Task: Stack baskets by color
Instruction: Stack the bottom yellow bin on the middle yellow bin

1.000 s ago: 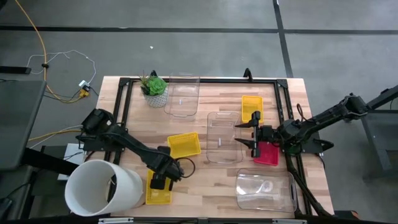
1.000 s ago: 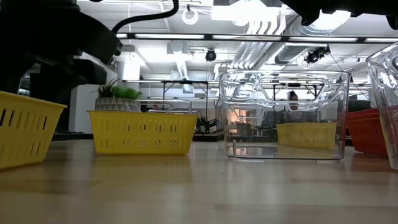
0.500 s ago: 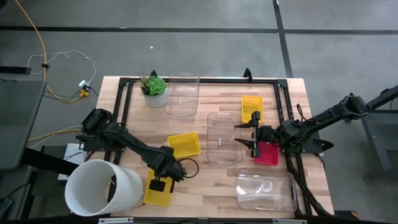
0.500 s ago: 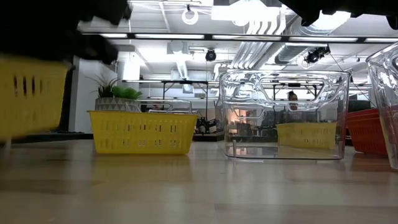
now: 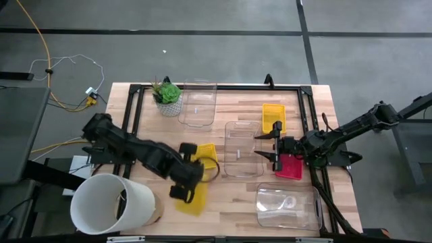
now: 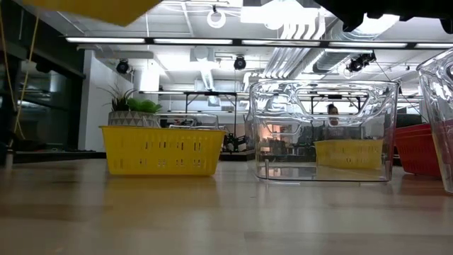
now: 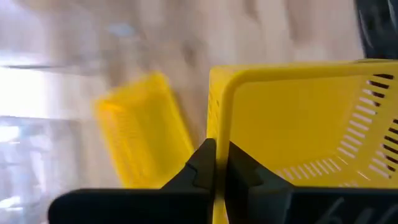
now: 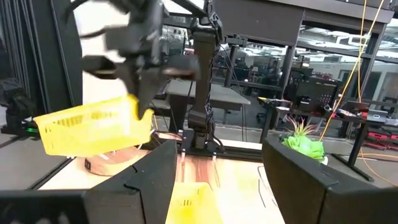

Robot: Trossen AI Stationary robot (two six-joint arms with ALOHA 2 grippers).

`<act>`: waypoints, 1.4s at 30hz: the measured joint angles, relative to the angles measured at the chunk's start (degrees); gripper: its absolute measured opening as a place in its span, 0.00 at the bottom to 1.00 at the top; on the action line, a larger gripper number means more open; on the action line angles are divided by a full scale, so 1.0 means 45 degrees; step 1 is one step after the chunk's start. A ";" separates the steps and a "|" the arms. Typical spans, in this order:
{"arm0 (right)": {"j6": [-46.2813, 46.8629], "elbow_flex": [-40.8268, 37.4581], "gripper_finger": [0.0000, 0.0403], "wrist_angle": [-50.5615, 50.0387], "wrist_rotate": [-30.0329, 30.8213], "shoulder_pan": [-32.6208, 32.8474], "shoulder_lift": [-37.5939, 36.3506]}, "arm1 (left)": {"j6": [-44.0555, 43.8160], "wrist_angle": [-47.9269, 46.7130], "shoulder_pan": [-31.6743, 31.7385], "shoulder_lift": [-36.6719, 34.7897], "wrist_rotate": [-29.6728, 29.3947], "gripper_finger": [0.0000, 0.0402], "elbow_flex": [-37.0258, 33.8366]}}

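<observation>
Yellow basket (image 5: 192, 197) hangs above the desk (image 5: 223, 202), grasped by the left gripper (image 5: 181, 192); right gripper (image 5: 275, 146) released beside a pink basket (image 5: 291, 165); low view: second yellow basket (image 6: 163, 150) on the desk; left wrist view: fingers (image 7: 202, 168) clenched on the rim.

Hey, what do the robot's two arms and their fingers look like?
Both arms are black and jointed, built from slim links, with a dark cable looping near the left gripper. The right gripper ends in two dark, flat-sided fingers. The left arm's fingers are also black and taper to narrow tips. Faint markings are visible on the left gripper.
</observation>
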 joint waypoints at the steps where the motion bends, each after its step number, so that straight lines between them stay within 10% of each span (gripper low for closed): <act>1: 0.0006 0.0000 0.55 -0.0021 0.0004 0.0000 0.0000 | -0.0298 0.0139 0.0126 -0.0225 -0.0551 0.00 -0.0032; 14: 0.0011 0.0000 0.55 -0.0071 0.0004 0.0000 0.0000 | -0.8923 0.2408 0.0435 -0.2992 -0.7402 0.00 -0.4356; 27: 0.0098 0.0000 0.55 -0.0015 0.0015 0.0000 0.0000 | -1.8703 0.4116 -0.1520 -0.4181 -0.7727 0.00 -0.9724; 42: 0.0326 0.0000 0.55 -0.0069 0.0922 0.0005 -0.0005 | -2.0633 0.6542 -0.1925 -0.2054 -0.8402 0.00 -1.0575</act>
